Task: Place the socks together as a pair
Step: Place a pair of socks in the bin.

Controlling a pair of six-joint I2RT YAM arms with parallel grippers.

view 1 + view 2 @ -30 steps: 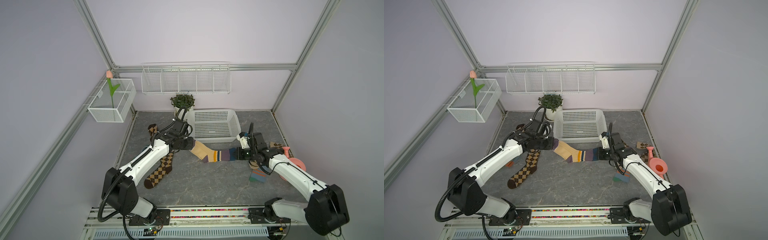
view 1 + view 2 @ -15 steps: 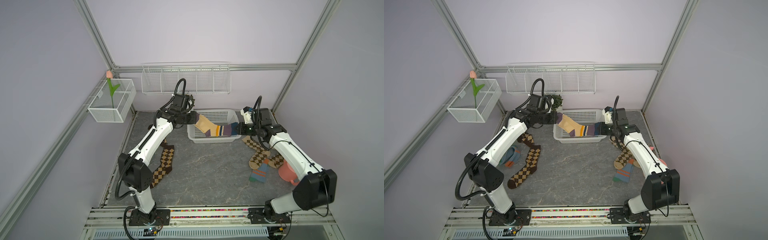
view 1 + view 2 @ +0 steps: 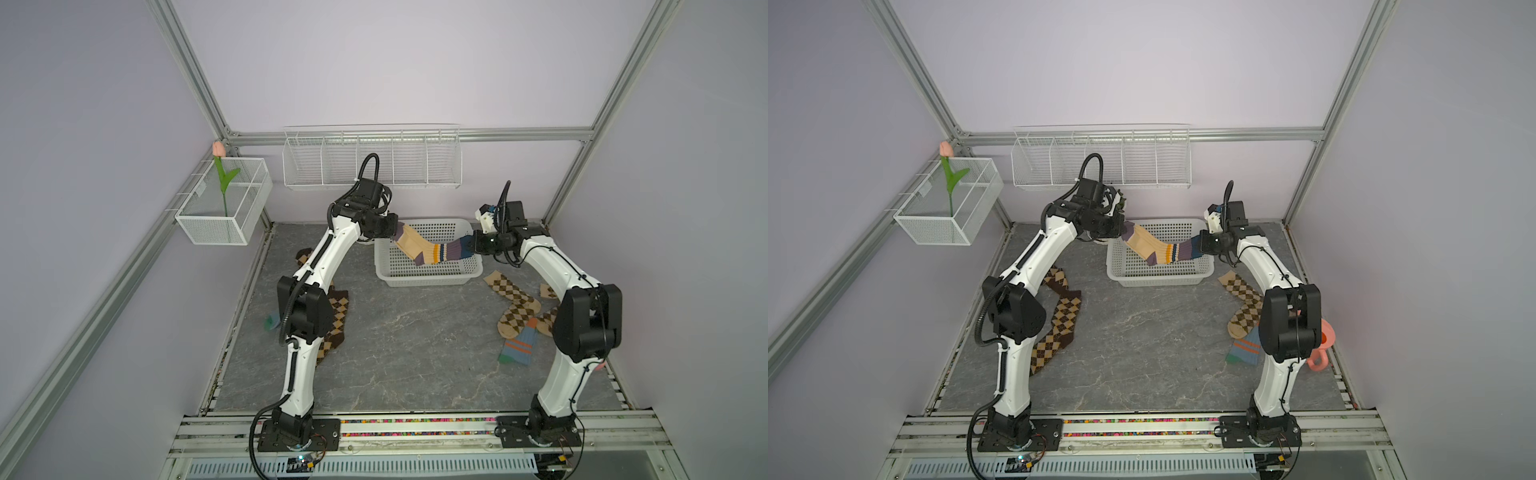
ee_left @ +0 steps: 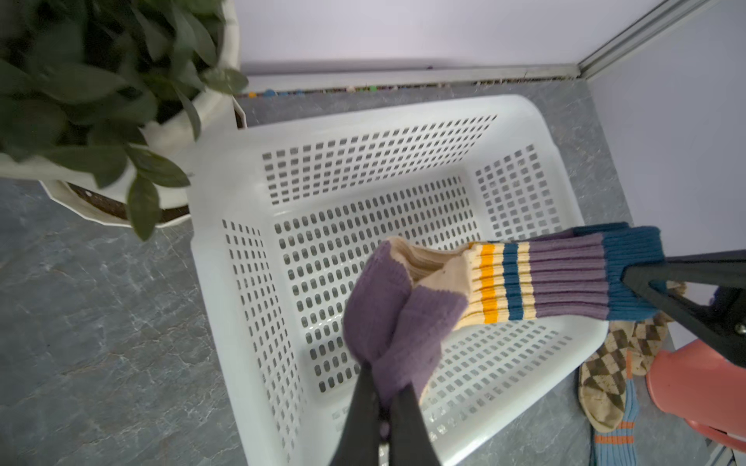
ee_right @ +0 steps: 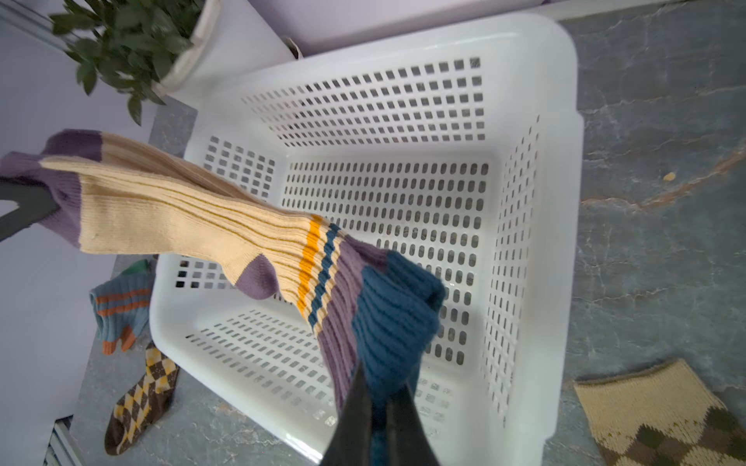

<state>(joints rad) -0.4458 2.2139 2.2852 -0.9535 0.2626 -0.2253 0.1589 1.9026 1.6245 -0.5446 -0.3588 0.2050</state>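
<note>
the left gripper (image 4: 382,385) pinches the purple toes of the cream socks (image 3: 415,246); the right gripper (image 5: 379,385) pinches their blue cuffs. the pair hangs stretched between them, above the white basket (image 3: 428,281).

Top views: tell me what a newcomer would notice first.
The cream socks stretched in mid-air over the white basket at the back, purple toes pinched in the left pincer, blue cuffs in the right pincer. By the left arm lie dark-brown argyle socks, by the right tan argyle socks.
</note>
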